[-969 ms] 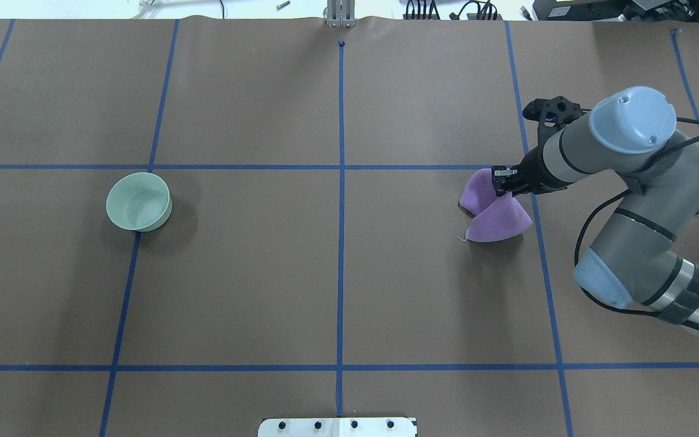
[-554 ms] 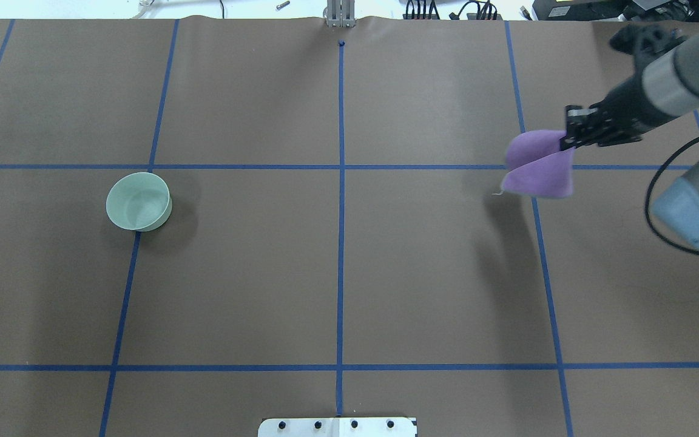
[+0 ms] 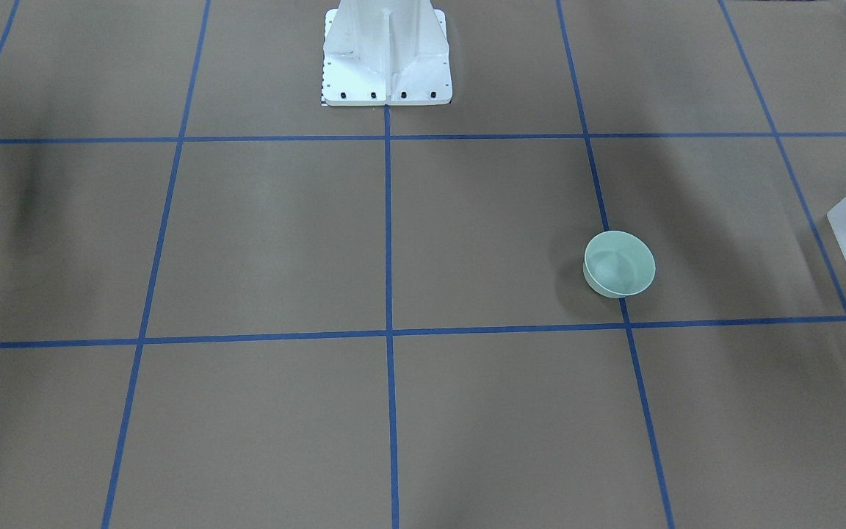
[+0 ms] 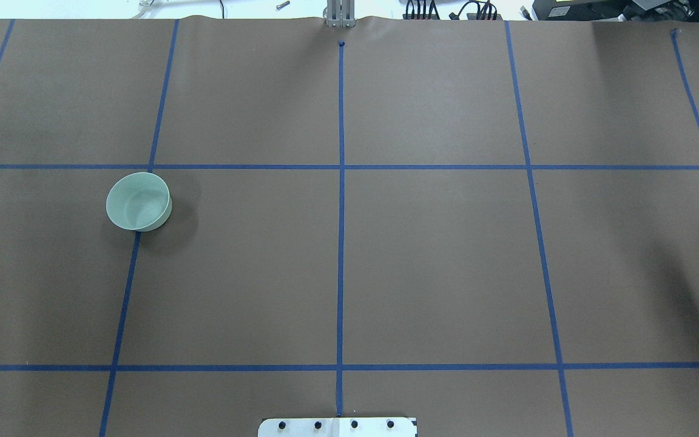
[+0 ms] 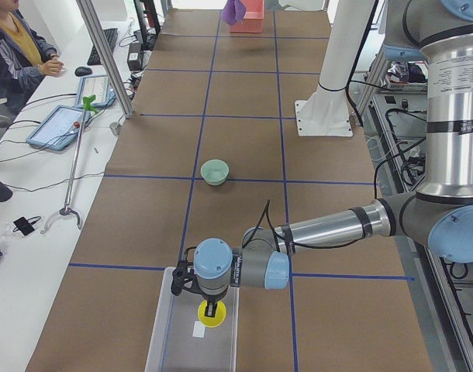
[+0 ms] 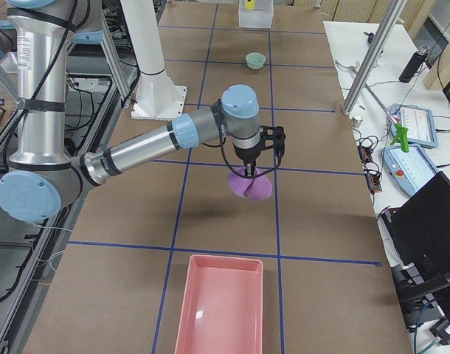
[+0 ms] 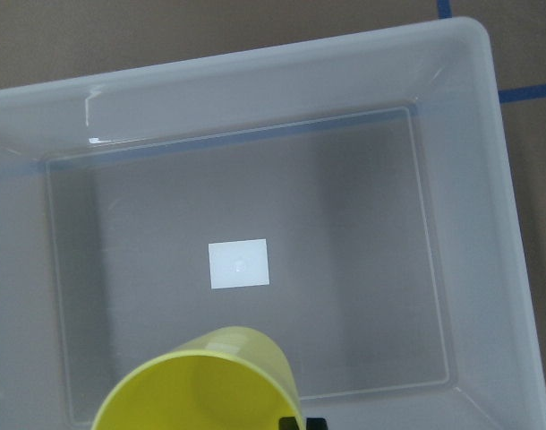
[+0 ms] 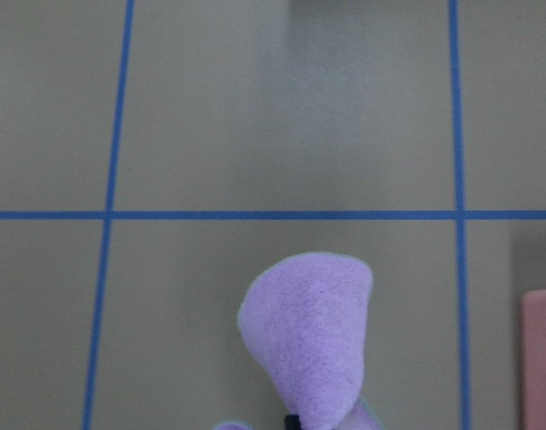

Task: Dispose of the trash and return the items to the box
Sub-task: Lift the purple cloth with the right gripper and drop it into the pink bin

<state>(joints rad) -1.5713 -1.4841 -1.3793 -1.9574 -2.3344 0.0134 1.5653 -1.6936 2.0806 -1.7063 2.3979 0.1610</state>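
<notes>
Cup [image 7: 197,385]: gripped in left jaws above box [image 7: 470,179]; release next.
Cloth [image 8: 309,331]: right jaws clamp it; carry to pink tray [image 6: 219,306].

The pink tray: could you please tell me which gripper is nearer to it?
Right. The right gripper, holding the purple cloth, hangs just short of the pink tray; the left gripper holds the yellow cup over the box at the far end.

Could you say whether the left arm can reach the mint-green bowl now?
Probably not yet: its hand holds the yellow cup over the box, though nothing blocks the way to the mint-green bowl.
</notes>
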